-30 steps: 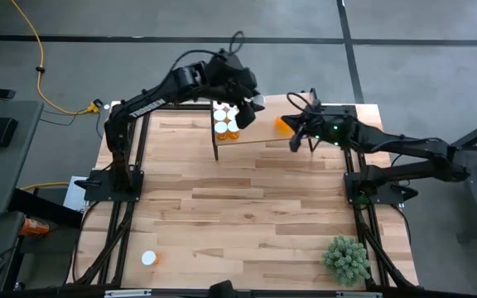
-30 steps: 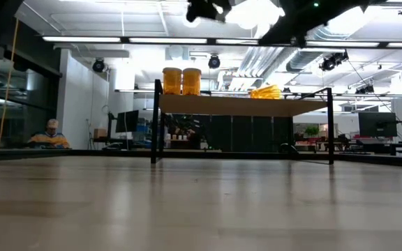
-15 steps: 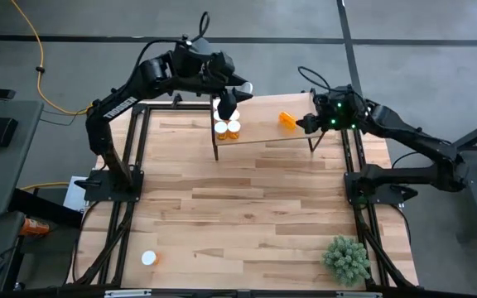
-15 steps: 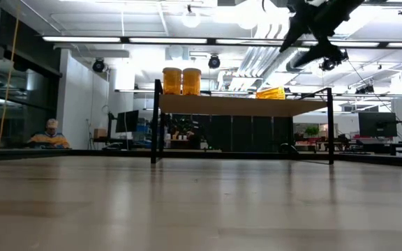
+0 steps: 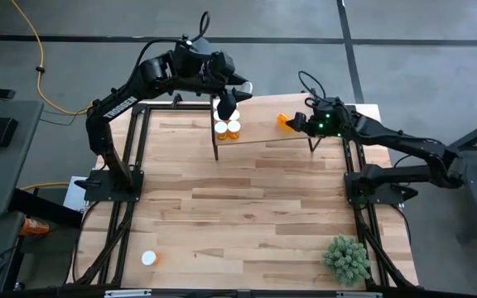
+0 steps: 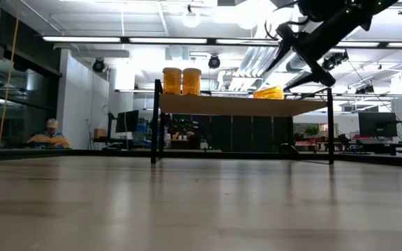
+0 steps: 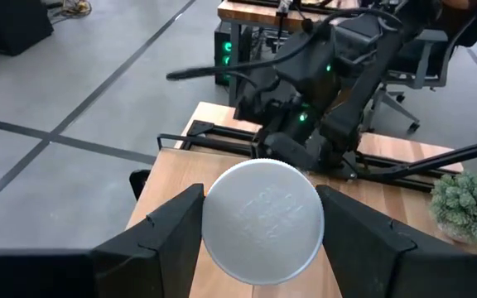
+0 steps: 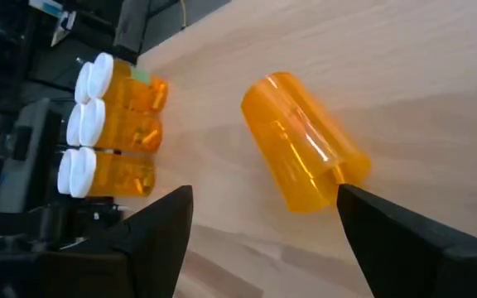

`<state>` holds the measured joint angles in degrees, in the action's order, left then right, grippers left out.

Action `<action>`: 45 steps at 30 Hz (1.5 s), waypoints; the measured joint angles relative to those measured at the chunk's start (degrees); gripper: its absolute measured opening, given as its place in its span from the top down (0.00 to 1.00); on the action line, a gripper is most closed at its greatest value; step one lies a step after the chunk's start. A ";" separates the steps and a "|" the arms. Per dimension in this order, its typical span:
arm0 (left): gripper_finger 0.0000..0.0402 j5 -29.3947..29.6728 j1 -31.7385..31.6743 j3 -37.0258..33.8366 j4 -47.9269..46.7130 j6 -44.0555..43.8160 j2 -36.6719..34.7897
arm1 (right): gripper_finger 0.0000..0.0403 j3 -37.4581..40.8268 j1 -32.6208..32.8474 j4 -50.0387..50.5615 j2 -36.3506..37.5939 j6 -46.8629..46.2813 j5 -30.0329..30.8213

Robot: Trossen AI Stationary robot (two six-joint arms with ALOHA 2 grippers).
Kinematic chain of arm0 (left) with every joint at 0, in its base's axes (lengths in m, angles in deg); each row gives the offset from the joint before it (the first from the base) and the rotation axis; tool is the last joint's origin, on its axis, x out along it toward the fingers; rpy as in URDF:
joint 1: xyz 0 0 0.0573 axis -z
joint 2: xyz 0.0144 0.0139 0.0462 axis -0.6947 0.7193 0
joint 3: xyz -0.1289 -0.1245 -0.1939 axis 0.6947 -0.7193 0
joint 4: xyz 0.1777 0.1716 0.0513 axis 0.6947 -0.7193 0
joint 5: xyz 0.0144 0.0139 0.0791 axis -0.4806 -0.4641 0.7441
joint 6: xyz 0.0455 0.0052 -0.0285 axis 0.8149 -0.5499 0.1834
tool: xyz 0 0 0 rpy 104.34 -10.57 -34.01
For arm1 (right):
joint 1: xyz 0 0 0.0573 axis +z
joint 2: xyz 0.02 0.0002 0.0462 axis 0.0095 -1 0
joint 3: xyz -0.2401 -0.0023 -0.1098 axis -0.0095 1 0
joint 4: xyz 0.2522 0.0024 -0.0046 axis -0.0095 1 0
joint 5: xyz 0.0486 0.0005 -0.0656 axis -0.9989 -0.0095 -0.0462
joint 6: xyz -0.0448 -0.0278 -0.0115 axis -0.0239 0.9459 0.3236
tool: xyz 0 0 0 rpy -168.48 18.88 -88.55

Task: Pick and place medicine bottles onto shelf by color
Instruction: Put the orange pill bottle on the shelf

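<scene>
The shelf [image 5: 259, 132] stands at the table's far side. Six white-capped orange medicine bottles [image 5: 227, 128] stand upright at its left end. The right wrist view shows them in two rows of three. Another orange bottle [image 5: 283, 121] lies on its side on the shelf board, no cap showing. My right gripper [image 5: 298, 124] hovers just right of it, open, its fingers [image 8: 151, 236] on either side of the bottle [image 8: 305, 165] without touching. My left gripper [image 5: 228, 101] is above the shelf's left end, shut on a further bottle. My left gripper pinches the bottle's round white cap [image 7: 262, 222] by its rim [image 7: 214, 223], one finger [image 7: 168, 236] on each side. The fingers come from above, slanting down. The bottle's body is hidden under the cap. It is lifted clear above the shelf, out of the low view.
One more white-capped bottle [image 5: 148, 258] stands near the table's near left corner. A small green plant [image 5: 346, 258] sits at the near right. The shelf's black legs [image 6: 155, 122] stand on the tabletop, with bare wood in front of them.
My left gripper has risen and drawn back toward the table's far left edge with its bottle, then held still. My right gripper has moved down and away from the lying bottle toward the far right, then come back a little toward it. The bottle stays lying on the shelf.
</scene>
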<state>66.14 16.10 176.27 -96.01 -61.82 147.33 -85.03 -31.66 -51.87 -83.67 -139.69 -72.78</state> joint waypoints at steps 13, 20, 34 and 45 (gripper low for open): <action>0.48 0.07 -0.65 0.00 0.02 1.46 0.02 | 0.28 0.09 3.61 -10.59 -7.12 -7.74 1.71; 0.48 0.09 -0.63 0.00 0.00 1.46 0.04 | 0.36 0.09 5.07 -14.25 -9.56 -9.73 2.48; 0.48 0.19 -0.63 0.00 0.00 1.36 0.07 | 0.97 -0.01 5.38 -14.21 -9.29 -7.06 1.98; 0.48 0.16 -0.63 0.00 -0.02 0.20 0.09 | 0.99 -11.19 5.74 6.26 -9.29 6.70 1.49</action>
<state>66.30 15.47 176.27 -96.03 -61.62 147.41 -96.22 -25.91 -45.61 -92.97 -132.99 -71.29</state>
